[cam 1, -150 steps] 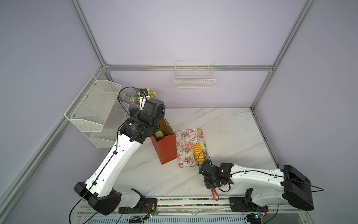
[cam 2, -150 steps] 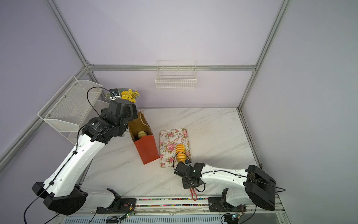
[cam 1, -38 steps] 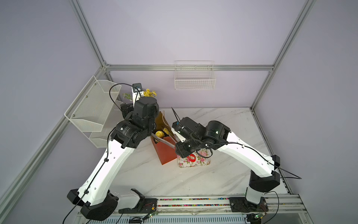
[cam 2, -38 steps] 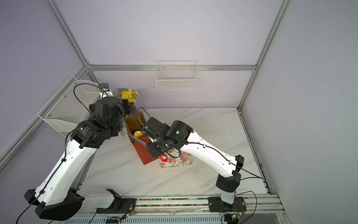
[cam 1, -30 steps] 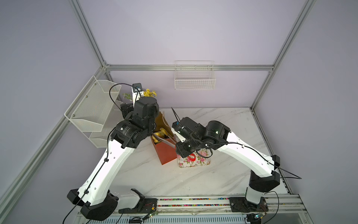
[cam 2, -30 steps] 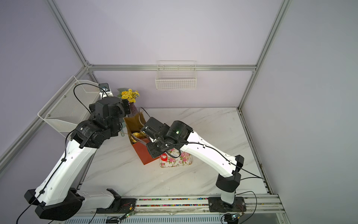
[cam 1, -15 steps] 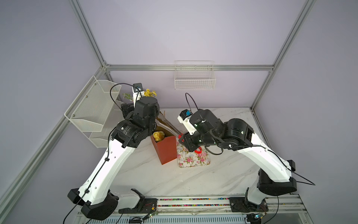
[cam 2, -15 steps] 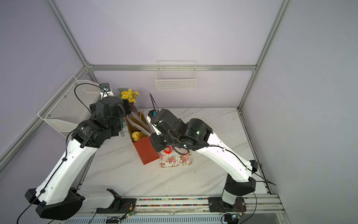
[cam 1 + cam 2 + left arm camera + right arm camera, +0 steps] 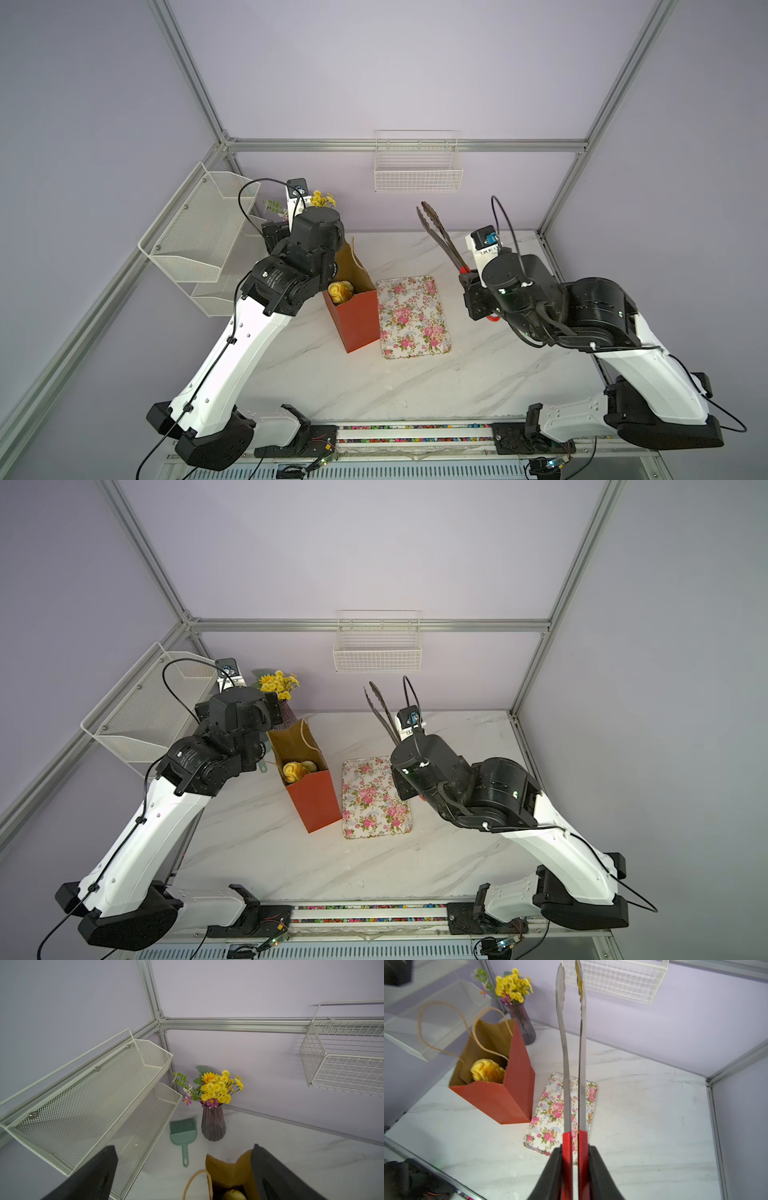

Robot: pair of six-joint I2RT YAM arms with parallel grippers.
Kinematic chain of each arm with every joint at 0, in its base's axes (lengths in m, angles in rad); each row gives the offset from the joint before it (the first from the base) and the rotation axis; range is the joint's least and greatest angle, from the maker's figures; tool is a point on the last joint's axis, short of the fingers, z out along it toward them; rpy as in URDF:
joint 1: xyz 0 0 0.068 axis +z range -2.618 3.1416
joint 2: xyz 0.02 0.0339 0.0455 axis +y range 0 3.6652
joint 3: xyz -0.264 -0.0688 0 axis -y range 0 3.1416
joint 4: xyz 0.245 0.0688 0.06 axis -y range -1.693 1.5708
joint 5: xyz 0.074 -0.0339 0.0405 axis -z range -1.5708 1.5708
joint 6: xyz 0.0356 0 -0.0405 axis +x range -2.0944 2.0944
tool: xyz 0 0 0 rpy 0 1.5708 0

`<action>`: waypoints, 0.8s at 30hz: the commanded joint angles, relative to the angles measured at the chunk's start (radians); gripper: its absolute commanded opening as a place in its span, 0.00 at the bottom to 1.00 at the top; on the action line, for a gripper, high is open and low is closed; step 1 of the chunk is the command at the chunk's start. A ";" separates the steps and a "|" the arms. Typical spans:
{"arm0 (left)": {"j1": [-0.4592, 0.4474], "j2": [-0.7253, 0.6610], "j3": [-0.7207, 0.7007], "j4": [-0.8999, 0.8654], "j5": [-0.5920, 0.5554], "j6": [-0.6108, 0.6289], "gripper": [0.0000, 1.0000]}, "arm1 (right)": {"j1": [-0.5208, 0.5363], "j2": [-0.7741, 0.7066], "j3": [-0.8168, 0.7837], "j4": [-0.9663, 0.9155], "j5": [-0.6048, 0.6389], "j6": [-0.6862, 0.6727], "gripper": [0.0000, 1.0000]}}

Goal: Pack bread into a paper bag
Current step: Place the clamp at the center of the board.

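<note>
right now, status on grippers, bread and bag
Left gripper open at paper bag mouth. Right gripper shut on empty tongs. Bread in bag, tray bare. Path clear.

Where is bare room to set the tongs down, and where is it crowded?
Bare marble right of the floral tray, and the front strip before the paper bag. The tray is empty. Crowded: back-left corner: vase, brush, bag.

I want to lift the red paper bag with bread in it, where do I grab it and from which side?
Pinch both cord handles together where they arch above the mouth, coming down from above. The paper bag stands upright and open with bread inside; squeezing its thin walls would likely crumple or tip it.
</note>
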 commanded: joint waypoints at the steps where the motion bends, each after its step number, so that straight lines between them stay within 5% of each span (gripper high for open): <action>1: -0.012 -0.031 0.001 -0.007 -0.011 -0.044 1.00 | 0.002 -0.080 -0.220 -0.077 0.094 0.230 0.23; 6: -0.023 -0.037 0.025 -0.040 0.005 -0.064 1.00 | 0.002 -0.215 -0.635 -0.079 0.018 0.531 0.23; 11: -0.034 -0.033 0.022 -0.050 0.017 -0.085 1.00 | 0.002 -0.344 -0.930 0.085 -0.045 0.608 0.23; 24: -0.047 -0.025 0.023 -0.069 0.022 -0.107 1.00 | -0.010 -0.414 -1.153 0.348 -0.170 0.619 0.24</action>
